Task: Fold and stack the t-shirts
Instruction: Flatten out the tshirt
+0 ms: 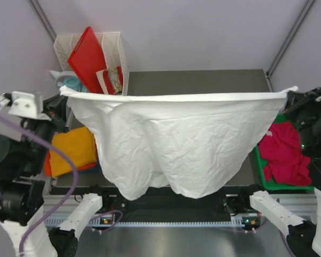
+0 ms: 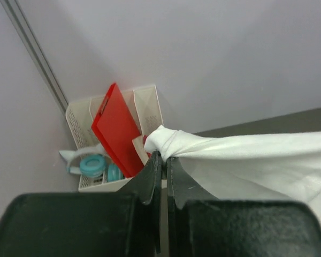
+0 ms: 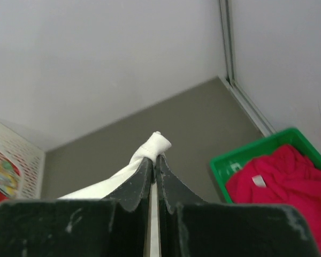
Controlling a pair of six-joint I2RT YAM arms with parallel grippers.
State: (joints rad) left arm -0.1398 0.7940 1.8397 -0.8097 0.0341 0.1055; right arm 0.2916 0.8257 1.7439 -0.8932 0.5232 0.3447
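I am pinching one corner of the white t-shirt point(image 1: 176, 139) in my left gripper point(image 2: 161, 160), jaws closed tight on the cloth. My right gripper point(image 3: 152, 159) is clamping the opposite corner likewise. The shirt is hanging stretched between them above the table point(image 1: 203, 81).

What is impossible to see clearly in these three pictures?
- Top view: the spread white t-shirt hides the middle of the table.
- Top view: the orange t-shirt is partly covered by the white one and the left arm.
- Right wrist view: the green bin and magenta t-shirt are cut off by the edge.
- Top view: the printed item in the rack is too small to identify.
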